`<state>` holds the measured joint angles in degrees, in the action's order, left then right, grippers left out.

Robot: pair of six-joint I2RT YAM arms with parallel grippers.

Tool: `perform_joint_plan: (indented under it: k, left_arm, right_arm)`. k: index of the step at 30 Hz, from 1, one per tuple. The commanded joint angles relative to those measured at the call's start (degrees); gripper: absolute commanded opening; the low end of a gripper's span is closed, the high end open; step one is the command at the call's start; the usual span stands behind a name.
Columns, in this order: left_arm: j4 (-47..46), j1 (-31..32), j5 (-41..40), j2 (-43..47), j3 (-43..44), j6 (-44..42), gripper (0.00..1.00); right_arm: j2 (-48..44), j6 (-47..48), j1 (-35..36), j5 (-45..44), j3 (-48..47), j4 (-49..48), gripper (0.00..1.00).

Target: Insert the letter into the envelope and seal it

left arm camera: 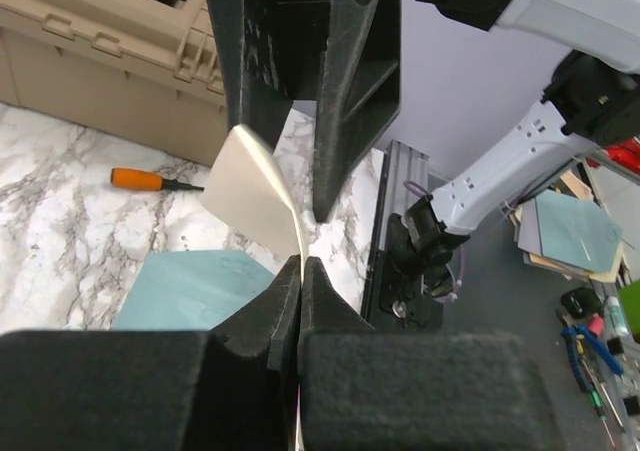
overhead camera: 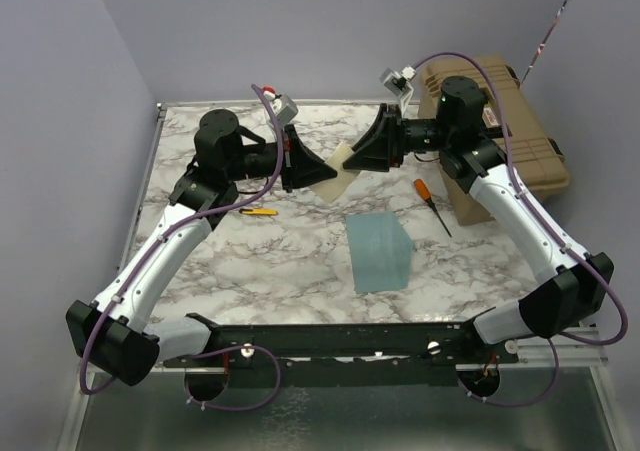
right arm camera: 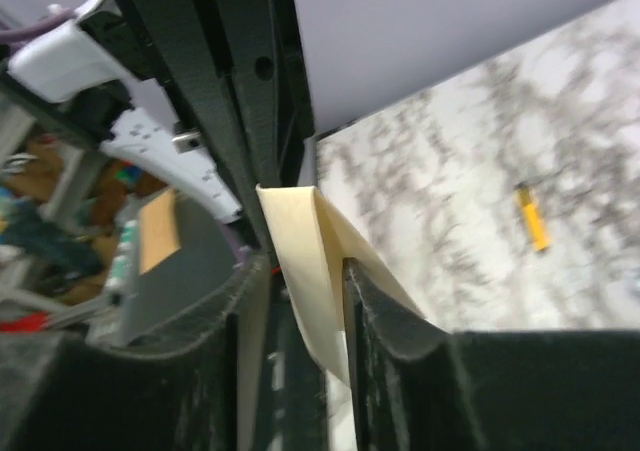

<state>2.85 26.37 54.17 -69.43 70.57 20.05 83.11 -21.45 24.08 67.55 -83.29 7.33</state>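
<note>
The cream letter (overhead camera: 340, 178) hangs in the air at the back middle of the table, between my two grippers, which face each other. My left gripper (overhead camera: 322, 171) is shut on one edge of it; the left wrist view shows the jaws (left arm camera: 300, 263) pinched on the sheet (left arm camera: 255, 186). My right gripper (overhead camera: 357, 156) is open with a bent fold of the letter (right arm camera: 305, 241) in the gap and draped over one finger (right arm camera: 365, 291). The teal envelope (overhead camera: 380, 252) lies flat on the table nearer the front, below both grippers; it also shows in the left wrist view (left arm camera: 190, 291).
An orange-handled screwdriver (overhead camera: 430, 203) lies right of the envelope, beside a tan hard case (overhead camera: 500, 111) at the back right. A yellow marker (overhead camera: 258, 211) lies under the left arm. Walls close the table at left and back.
</note>
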Motion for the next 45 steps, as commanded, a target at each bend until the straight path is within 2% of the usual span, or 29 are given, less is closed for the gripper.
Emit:
perform_joint_plan:
  k: [1,5,8,10,13,17,19,29,32,33,35,38,41,45]
  left_arm:
    - [0.05,0.08,-6.65,2.01,-0.31,0.61,0.0]
    - [-0.9,0.09,-14.15,2.43,0.35,3.86,0.0]
    - [-5.71,0.08,-18.32,3.32,-0.64,9.38,0.0]
    - [-11.33,0.08,-19.71,3.74,-2.17,15.54,0.0]
    - [-19.65,0.08,-21.02,3.55,-4.36,25.06,0.0]
    - [-25.15,0.17,-22.72,2.52,-5.58,33.58,0.0]
    - [-26.15,0.17,-23.21,2.29,-5.95,35.42,0.0]
    - [-27.29,0.21,-22.98,2.23,-6.99,38.04,0.0]
    - [-27.29,0.24,-22.61,2.32,-7.26,38.04,0.0]
    - [-27.33,0.19,-22.31,2.35,-7.35,37.95,0.01]
    - [-27.09,0.21,-20.91,2.43,-7.46,37.16,0.13]
    - [-22.16,0.17,-17.56,2.94,-6.74,32.7,0.24]
    - [-14.64,0.19,-14.02,3.97,-5.48,26.43,0.16]
    - [-13.37,0.22,-10.04,5.65,-6.74,25.38,0.0]
  right_arm:
    - [-3.72,-1.61,0.18,-11.34,1.42,-2.91,0.5]
    - [-10.13,-7.58,0.15,-21.35,9.14,-12.19,0.74]
    - [-14.67,-16.77,0.18,-32.34,17.39,-21.54,0.87]
    - [-15.67,-23.37,0.12,-34.29,22.1,-29.8,0.9]
    - [-13.54,-33.36,0.24,-29.89,25.22,-43.97,0.91]
    - [-10.0,-42.84,0.73,-28.09,25.8,-55.15,0.89]
    - [-8.68,-44.96,0.88,-28.32,24.8,-56.78,0.85]
    - [-2.96,-48.99,1.3,-26.21,17.71,-57.53,0.38]
    - [-2.4,-49.12,1.41,-25.22,17.02,-57.45,0.08]
    - [-2.16,-49.12,1.37,-24.6,16.63,-57.32,0.01]
    - [-2.26,-48.58,1.48,-24.11,16.17,-56.09,0.0]
    - [-3.32,-45.07,1.41,-24.5,15.59,-51.17,0.0]
    - [-4.36,-42.58,1.41,-24.89,15.27,-47.2,0.0]
    - [-4.22,-41.71,1.41,-22.98,14.86,-46.37,0.01]
